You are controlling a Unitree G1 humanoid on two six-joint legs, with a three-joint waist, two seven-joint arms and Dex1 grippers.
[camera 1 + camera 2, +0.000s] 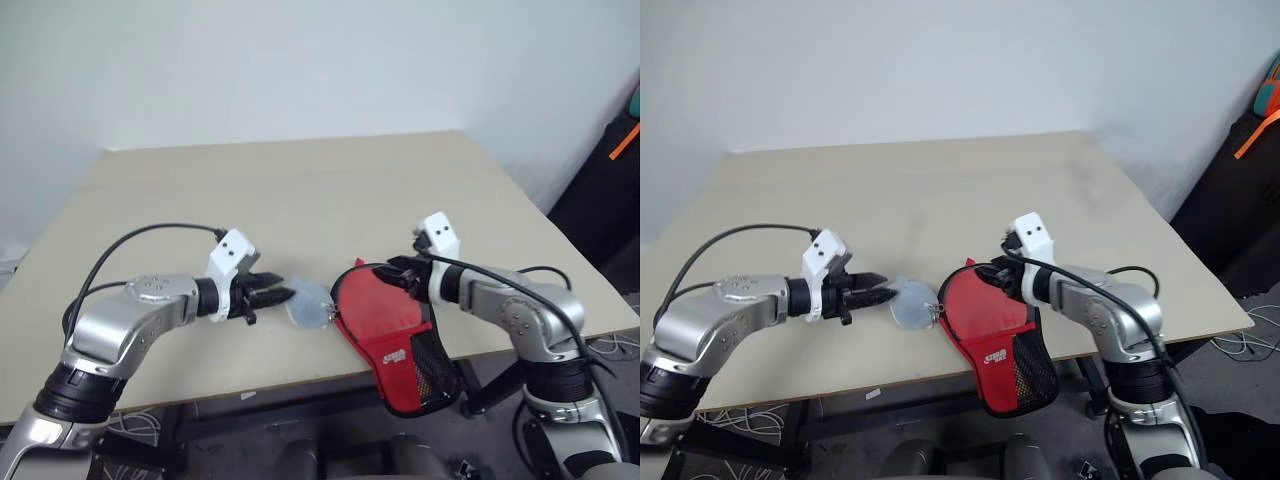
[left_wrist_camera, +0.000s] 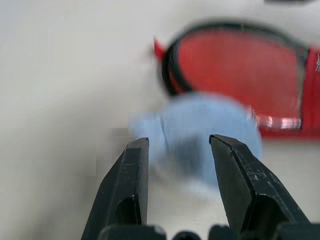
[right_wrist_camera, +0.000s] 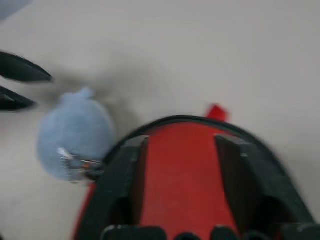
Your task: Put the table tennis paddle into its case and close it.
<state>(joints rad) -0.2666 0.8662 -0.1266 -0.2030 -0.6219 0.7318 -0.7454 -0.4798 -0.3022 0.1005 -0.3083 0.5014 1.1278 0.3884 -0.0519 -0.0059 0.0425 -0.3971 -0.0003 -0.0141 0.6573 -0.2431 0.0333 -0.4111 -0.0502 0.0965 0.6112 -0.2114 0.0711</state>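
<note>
Bench point(image 1: 300, 190) of pale beige carries the things, and the case point(image 1: 385, 320) serves as the landmark. The case lies red side up at the bench's near edge, its round end on the surface and its narrow end, with white logo and black mesh, hanging over that edge. A black rim runs around the round end. The table tennis paddle cannot be made out; whether it lies inside the case cannot be told.

Just beside the round end of the case, on the side toward the left arm, sits a small pale grey-blue wad point(image 1: 310, 305), touching or almost touching the case's rim near a bit of shiny metal. It lies directly between the left hand point(image 1: 282, 294) and the case.

The left hand points at the wad from the side away from the case, fingers point(image 2: 127, 185) parted with a clear gap between them and nothing in it; the tips stand just short of the wad.

The right hand point(image 1: 400, 272) is moving above the round end of the case, its black fingers point(image 3: 122, 180) over the red fabric. Whether they pinch it cannot be told.
</note>
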